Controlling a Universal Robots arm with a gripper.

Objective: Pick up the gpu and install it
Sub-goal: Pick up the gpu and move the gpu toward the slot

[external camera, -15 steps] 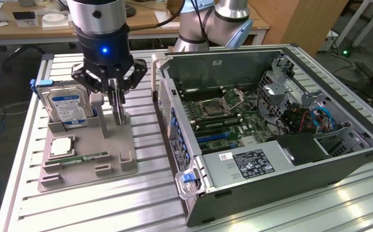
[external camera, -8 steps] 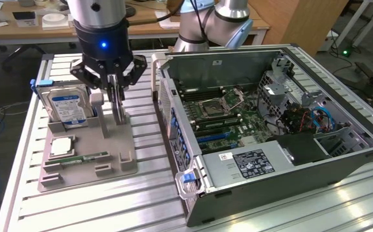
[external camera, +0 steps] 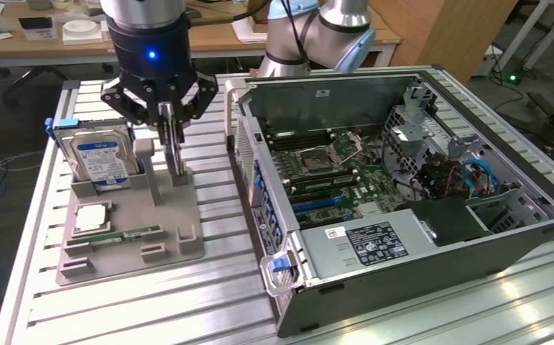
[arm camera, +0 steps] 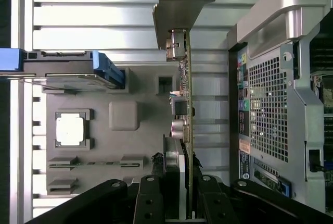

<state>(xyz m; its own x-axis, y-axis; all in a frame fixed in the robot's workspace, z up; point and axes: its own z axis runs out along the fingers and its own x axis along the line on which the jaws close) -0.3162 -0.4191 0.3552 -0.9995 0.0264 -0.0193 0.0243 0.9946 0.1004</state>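
My gripper (external camera: pixel 169 131) is clamped on the gpu (external camera: pixel 174 157), which stands on edge in the grey holder (external camera: pixel 176 237).

The open computer case (external camera: pixel 402 201) lies on the slatted table (external camera: pixel 162 309) at the exterior view's right, apart from me. My arm (external camera: pixel 147 29) comes straight down over the holder, wrist vertical, pointing to the table. In the wrist view my two fingers (arm camera: pixel 148 200) press on both faces of the thin card, and its grey metal bracket (arm camera: pixel 182 5) is at the end far from me. Its lower edge is at the holder; I cannot tell if it is lifted free. The hard drive (external camera: pixel 99 158) stands upright just beside it, at the exterior view's left. The small RAM stick (external camera: pixel 123 236) stands on its long edge in its own slot of the holder.
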